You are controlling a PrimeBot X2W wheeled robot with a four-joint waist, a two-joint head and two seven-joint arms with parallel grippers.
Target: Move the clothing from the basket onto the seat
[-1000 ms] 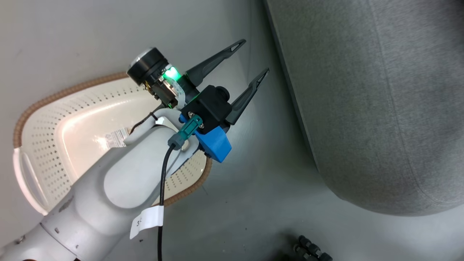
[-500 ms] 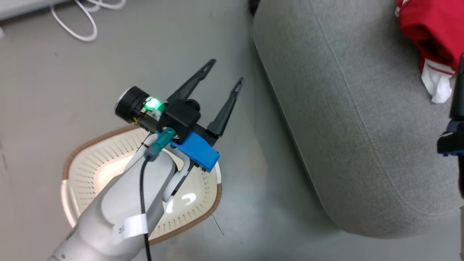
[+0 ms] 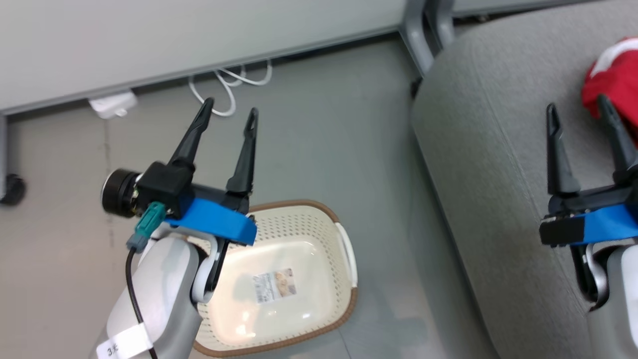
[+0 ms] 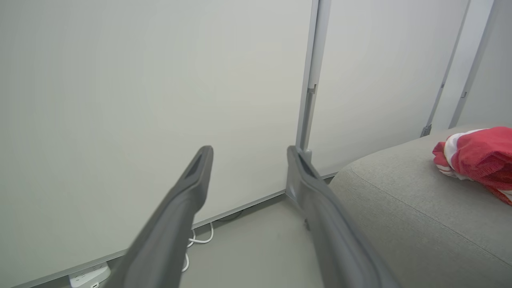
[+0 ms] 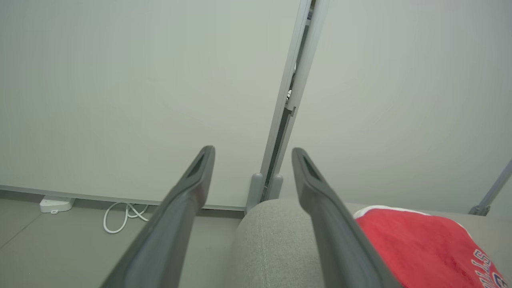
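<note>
Head downward; wrists level, toward white wall panels.

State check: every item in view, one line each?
basket: upright on the floor, no clothing in its visible part, base label showing
clothing: bunched on the seat, not gripped
seat: bears the clothing near its far right
left gripper: open, empty, above the floor beside the basket
right gripper: open, empty, over the seat
cable: lying looped on the floor by the wall

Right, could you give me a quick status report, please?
Left gripper, right gripper open, empty. Clothing on seat; basket looks empty. Path unobstructed.
</note>
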